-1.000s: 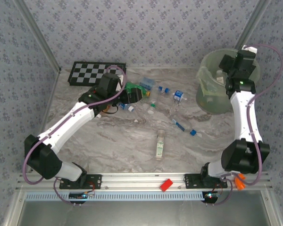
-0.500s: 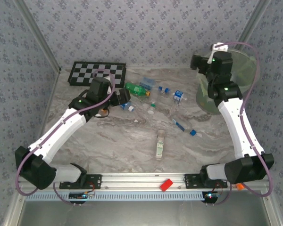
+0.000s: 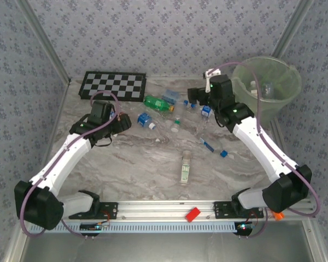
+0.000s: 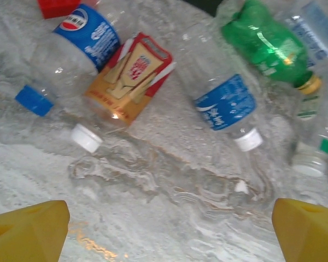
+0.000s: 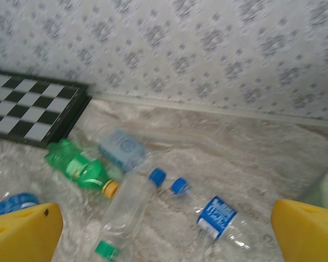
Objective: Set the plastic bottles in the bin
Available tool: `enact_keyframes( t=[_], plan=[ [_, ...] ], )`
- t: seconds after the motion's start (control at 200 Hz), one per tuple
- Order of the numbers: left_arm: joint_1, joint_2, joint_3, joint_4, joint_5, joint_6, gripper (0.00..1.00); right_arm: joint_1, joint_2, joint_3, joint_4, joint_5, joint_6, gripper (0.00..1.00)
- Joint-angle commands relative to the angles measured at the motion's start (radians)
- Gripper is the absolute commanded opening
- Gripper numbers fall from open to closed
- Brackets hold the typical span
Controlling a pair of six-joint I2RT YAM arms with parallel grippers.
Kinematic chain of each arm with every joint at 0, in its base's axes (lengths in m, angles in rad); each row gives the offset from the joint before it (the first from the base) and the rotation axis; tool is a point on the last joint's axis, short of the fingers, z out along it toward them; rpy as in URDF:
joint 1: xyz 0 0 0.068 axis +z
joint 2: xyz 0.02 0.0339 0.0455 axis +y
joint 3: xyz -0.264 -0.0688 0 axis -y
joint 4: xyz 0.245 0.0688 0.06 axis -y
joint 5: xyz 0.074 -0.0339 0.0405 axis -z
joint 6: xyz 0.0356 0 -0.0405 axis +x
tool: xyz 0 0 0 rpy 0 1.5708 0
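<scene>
Top view, left to right. Chequered board [image 3: 112,85], flat and matt, sits at 10 o'clock on the veined, marble-look table [image 3: 126,164]. The left gripper [image 3: 122,124] is low at 9 o'clock of the bottle scatter. Its blunt yellow fingertips [image 4: 27,229] are spread wide with nothing between them.

The plastic bottles [image 3: 145,119] lie on their sides at table centre. They are thin, glossy and dented, mostly clear with blue labels. One crumpled green bottle [image 3: 156,102] has a yellow cap.

The right gripper [image 3: 192,94] is at the scatter's 1 o'clock edge, fingertips [image 5: 309,226] wide apart and empty.

The bin [image 3: 273,101] stands at 2 o'clock. It is round, translucent pale green with a crinkled liner, and faint bottle shapes show inside.

Since half a second back, the left gripper has drawn off the scatter toward 9 o'clock. The right gripper has swung from the bin's rim toward 9 o'clock.
</scene>
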Motion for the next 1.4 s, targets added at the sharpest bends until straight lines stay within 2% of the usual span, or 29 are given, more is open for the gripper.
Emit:
enact_keyframes(
  t=[0.0, 0.12, 0.25, 0.675, 0.795, 0.96, 1.349, 1.399],
  plan=[
    [0.031, 0.055, 0.009, -0.038, -0.004, 0.070, 0.91, 0.017, 0.010, -0.004, -0.046, -0.031, 0.008, 1.00],
    [0.062, 0.139, 0.016, -0.014, 0.005, 0.097, 0.82, 0.016, 0.009, -0.001, -0.078, -0.031, 0.005, 1.00],
    [0.089, 0.238, 0.034, 0.012, 0.027, 0.124, 0.78, 0.015, -0.008, -0.005, -0.115, -0.034, -0.005, 1.00],
    [0.118, 0.494, 0.130, 0.074, 0.036, 0.214, 0.77, -0.032, -0.085, -0.067, -0.146, -0.058, -0.010, 1.00],
    [0.118, 0.523, 0.141, 0.079, 0.048, 0.229, 0.77, -0.045, -0.079, -0.059, -0.139, -0.067, -0.010, 1.00],
    [0.114, 0.534, 0.137, 0.098, 0.129, 0.237, 0.74, -0.059, -0.061, -0.050, -0.129, -0.081, -0.006, 1.00],
    [0.100, 0.551, 0.122, 0.106, 0.159, 0.299, 0.71, -0.065, 0.000, -0.010, -0.113, -0.110, 0.010, 1.00],
    [0.100, 0.560, 0.120, 0.107, 0.168, 0.306, 0.68, -0.065, 0.005, -0.007, -0.113, -0.111, 0.013, 1.00]
  ],
)
